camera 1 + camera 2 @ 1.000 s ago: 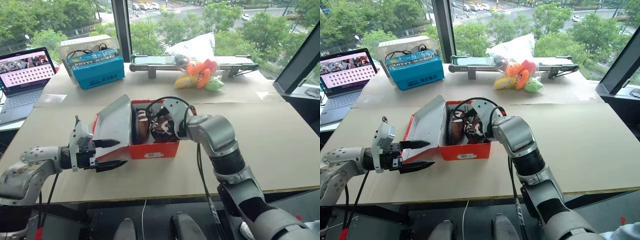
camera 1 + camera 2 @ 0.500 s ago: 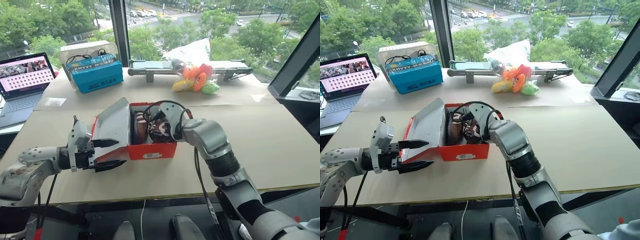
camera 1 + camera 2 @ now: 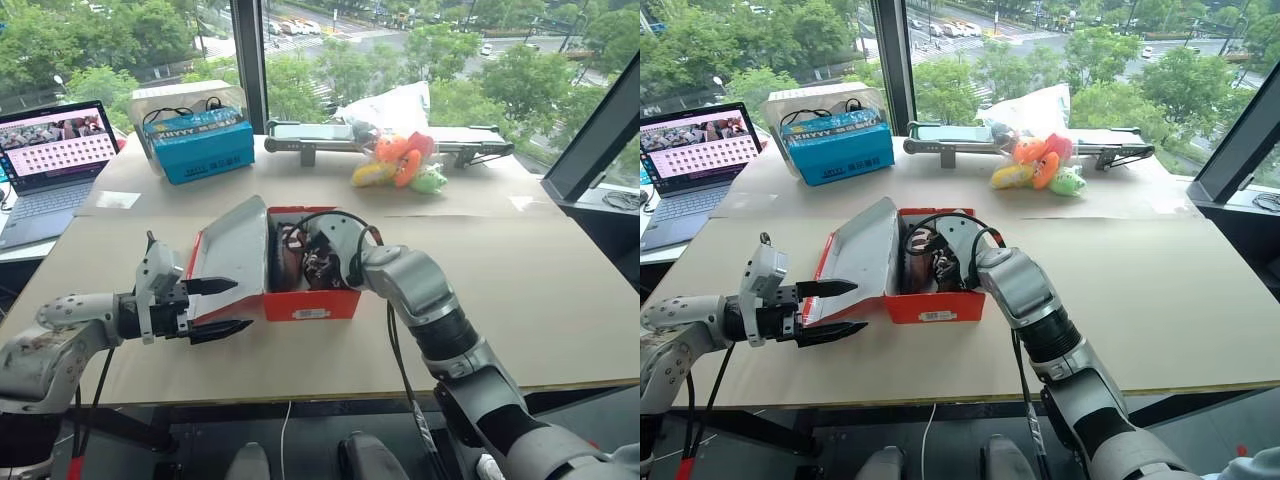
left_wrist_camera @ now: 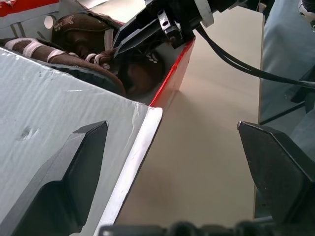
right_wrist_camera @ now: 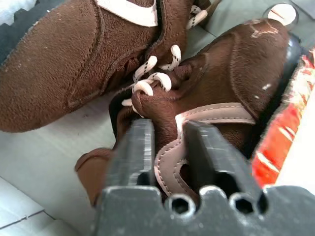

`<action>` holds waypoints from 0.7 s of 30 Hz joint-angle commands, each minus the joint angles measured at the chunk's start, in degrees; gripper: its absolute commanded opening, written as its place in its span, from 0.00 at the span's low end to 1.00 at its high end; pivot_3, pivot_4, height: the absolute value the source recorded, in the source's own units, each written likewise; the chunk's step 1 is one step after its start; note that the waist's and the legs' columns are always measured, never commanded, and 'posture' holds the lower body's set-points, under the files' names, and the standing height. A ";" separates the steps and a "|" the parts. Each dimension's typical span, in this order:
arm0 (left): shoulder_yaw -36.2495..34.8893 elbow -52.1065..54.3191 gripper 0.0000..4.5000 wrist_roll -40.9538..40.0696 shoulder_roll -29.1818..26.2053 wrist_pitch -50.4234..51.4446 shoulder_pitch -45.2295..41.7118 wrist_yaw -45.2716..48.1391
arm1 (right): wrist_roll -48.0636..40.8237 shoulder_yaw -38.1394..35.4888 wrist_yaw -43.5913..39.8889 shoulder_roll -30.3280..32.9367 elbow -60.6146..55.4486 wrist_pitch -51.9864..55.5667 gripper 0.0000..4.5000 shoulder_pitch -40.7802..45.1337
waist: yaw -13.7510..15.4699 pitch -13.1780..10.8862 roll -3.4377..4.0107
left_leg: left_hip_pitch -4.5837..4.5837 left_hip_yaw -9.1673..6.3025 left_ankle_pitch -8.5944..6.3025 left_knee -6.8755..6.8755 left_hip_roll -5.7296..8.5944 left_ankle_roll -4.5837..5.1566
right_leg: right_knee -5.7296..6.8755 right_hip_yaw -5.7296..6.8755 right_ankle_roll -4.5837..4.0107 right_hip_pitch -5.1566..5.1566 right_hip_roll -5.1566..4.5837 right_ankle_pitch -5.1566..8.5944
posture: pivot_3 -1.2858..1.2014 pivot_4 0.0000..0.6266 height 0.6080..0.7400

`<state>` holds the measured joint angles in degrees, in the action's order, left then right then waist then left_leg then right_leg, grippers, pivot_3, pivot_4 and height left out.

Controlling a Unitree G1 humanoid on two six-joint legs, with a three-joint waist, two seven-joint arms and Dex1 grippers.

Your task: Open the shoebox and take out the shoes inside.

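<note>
The left gripper (image 3: 222,306), fingers spread, is held at the lid edge of the open shoebox (image 3: 310,303) mid-table. Inside, a shoe (image 5: 216,123) is pinched at its collar by the right gripper (image 5: 167,147); 2nd shoe (image 5: 83,64) is lying beside it.

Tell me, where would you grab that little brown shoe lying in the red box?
By its collar edge, from above. The shoe lies on its side in the shoebox, whose walls block the sides. The right hand already pinches that trimmed rim there.
</note>
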<state>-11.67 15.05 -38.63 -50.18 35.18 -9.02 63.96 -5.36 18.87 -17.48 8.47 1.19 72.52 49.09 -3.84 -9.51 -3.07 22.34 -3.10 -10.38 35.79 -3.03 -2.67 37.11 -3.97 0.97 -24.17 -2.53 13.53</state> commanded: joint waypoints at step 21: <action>0.07 1.08 1.00 -1.21 -0.41 0.40 -3.48 -0.23 | -2.57 -11.72 -0.41 1.98 -6.95 11.35 0.01 10.17 | 0.47 -0.67 0.64 | 1.44 0.00 0.02 0.17 0.06 0.02 | -0.01 0.00 0.36 -1.10 -0.03 -0.25 | 0.52 0.24 0.70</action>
<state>-11.42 15.25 -39.62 -50.19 35.47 -11.27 63.58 -7.39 10.62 -18.22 9.69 -1.71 81.39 56.42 -3.37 -10.18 -2.43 23.99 -3.10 -10.36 35.93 -2.96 -2.64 37.12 -3.98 1.64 -25.49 -2.55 13.10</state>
